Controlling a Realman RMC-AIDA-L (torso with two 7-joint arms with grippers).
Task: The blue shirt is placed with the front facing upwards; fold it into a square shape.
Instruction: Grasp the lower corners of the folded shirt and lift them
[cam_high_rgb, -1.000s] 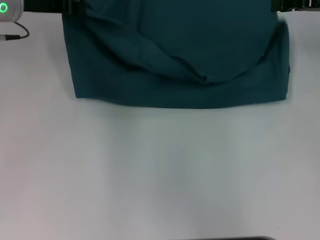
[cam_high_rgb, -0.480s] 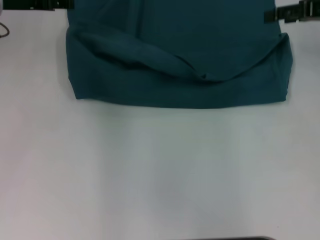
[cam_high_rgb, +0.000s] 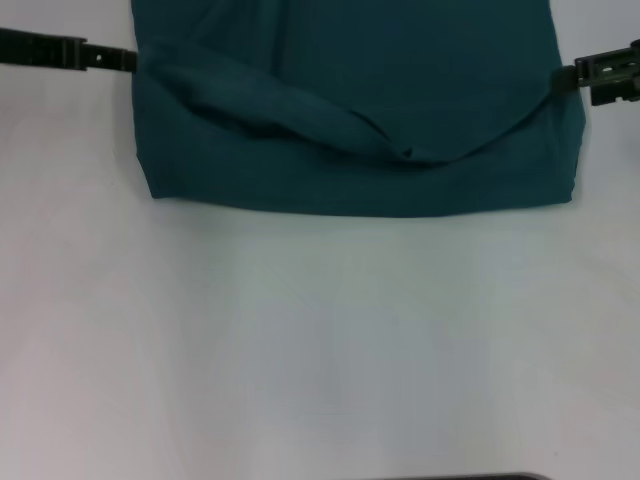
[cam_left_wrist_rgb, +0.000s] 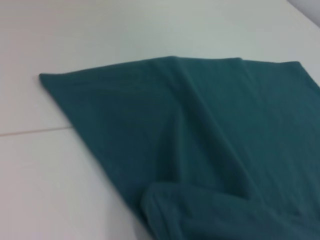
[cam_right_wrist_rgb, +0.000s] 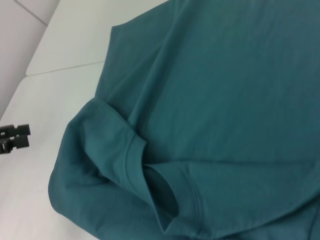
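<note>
dark teal-blue cotton T-shirt (cam_high_rgb: 360, 110), part-folded, upper centre of frame on white table (cam_high_rgb: 300, 350) | left gripper (cam_high_rgb: 125, 60) at its left edge, right gripper (cam_high_rgb: 585, 78) at right edge; finger state: cannot tell | risk: sagging hem fold (cam_right_wrist_rgb: 150, 175) bunches, giving a skewed square

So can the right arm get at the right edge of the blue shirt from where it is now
Probably yes. The right gripper sits right at the blue shirt's right edge, with only bare table around and nothing between them.
</note>
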